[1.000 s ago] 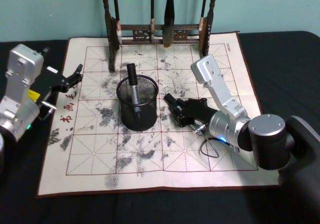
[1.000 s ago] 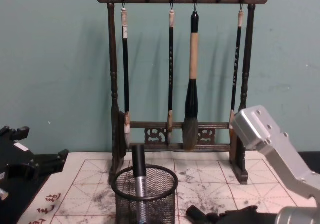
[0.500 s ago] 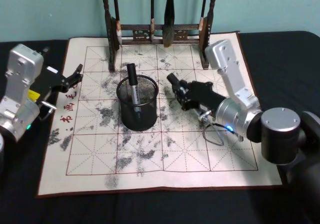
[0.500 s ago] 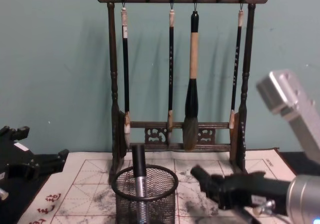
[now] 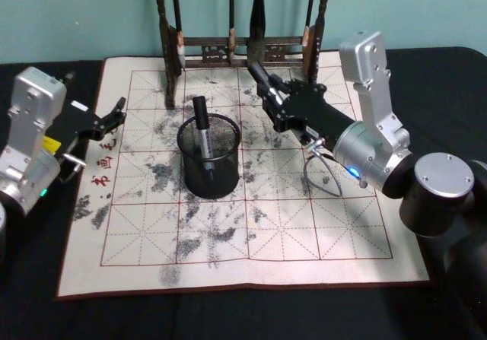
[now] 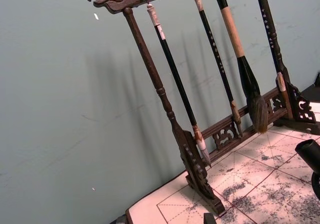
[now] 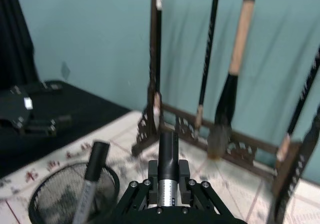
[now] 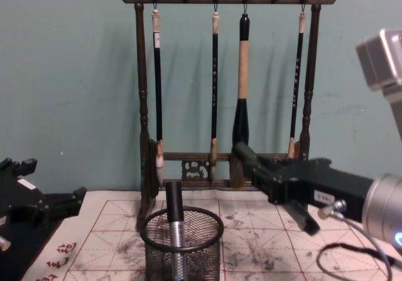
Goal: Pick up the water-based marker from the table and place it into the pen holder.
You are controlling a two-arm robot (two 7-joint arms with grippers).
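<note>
Teal wall at rear; dark table (image 5: 426,74) below, spread with cream grid mat (image 5: 228,241), smudged grey.

Water-based marker (image 7: 168,151): pinched between jaws of right gripper (image 5: 268,89). Black cap end projecting forward past the fingertips, silvery barrel seated in the pinch. Held aloft above mat, between pen holder (image 5: 210,174) and brush rack (image 8: 144,105). To the right of holder and above rim level in chest view. Not yet over the opening.

Handling, as judged:
- Light and rigid; unlikely to bend or break.
- Smooth round barrel: expect slip or roll under a loose pinch.
- Take hold across the barrel, not on the cap.
- Present hold on barrel just behind cap: adequate for carry. Length trailing behind jaws: hidden.

Placement, as judged:
- Tilt upright before lowering.
- Release only with lower end inside rim.
- Allow for second marker (image 5: 201,123) leaning at far side of holder; aim for free near side.
- Treat mesh holder as light: liable to tip or slide on any knock to rim.

Left gripper (image 5: 112,115): parked at left edge of mat, jaws spread, nothing between them.
</note>
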